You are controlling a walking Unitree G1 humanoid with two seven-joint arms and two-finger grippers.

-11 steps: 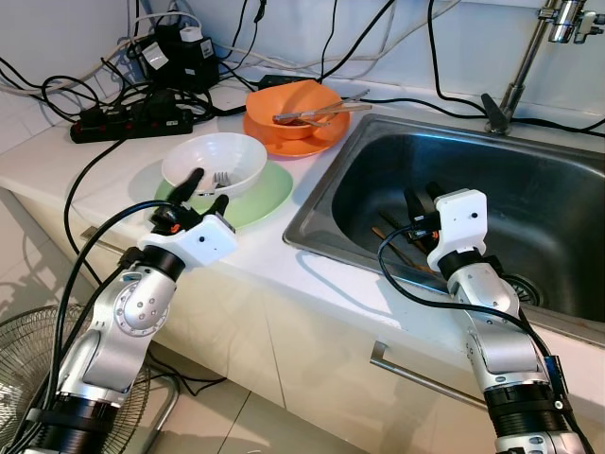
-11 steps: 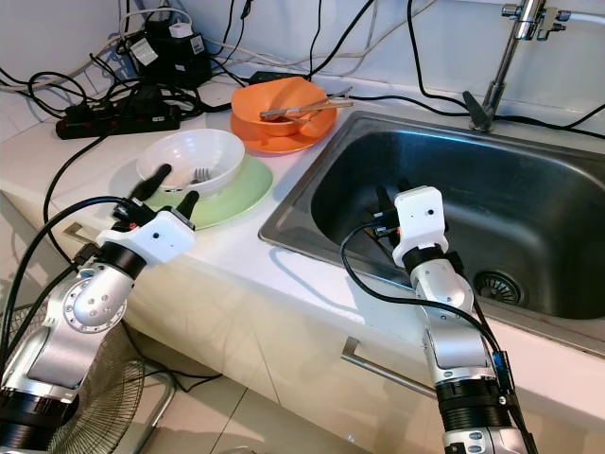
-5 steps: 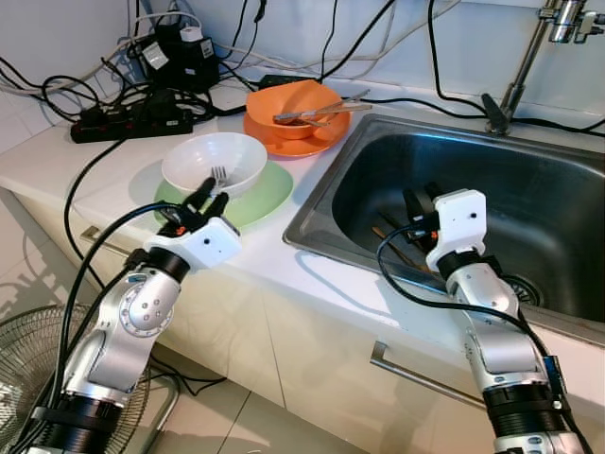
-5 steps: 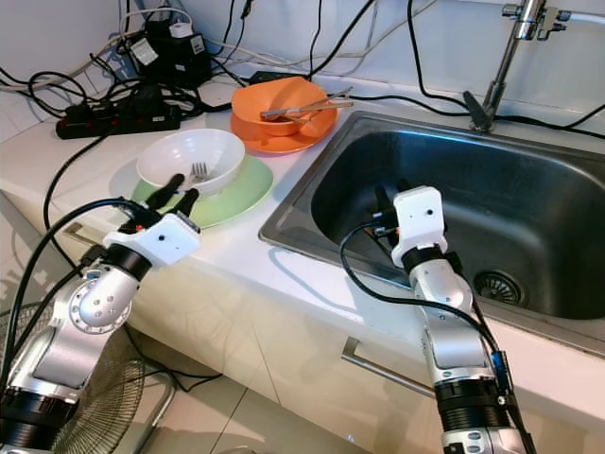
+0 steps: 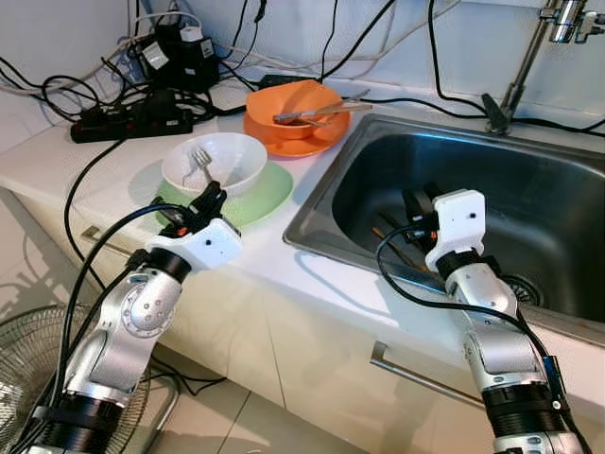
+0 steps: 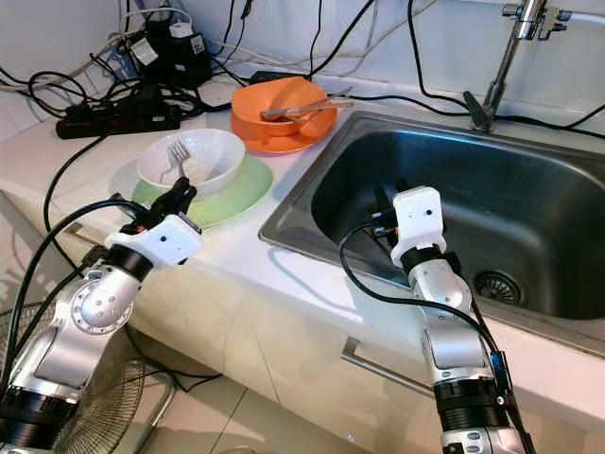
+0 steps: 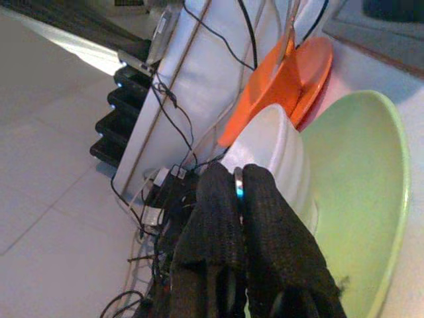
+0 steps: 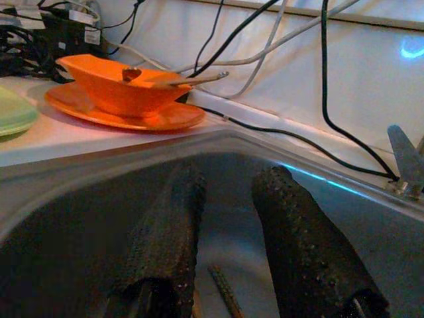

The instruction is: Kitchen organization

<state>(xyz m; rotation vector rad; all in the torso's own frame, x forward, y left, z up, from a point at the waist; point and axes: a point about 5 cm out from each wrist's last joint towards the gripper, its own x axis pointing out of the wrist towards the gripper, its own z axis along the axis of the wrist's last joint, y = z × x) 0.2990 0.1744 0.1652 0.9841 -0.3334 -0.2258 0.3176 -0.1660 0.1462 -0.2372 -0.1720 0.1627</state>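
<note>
At the lower left of the head view a fan stands on the tiled floor, below the table's white front and its two handles. Left of centre, the left claw is clamped on a fork whose tines stand up inside the white bowl. That bowl sits on a green plate. Right of centre, the right claw hangs in the steel sink, fingers apart, over some chopsticks on the sink bottom. Farther back are one orange bowl on one orange plate, with utensils across it. At the upper left lie a power strip and tangled cables; at the upper right rises one tap against the white wall.
</note>
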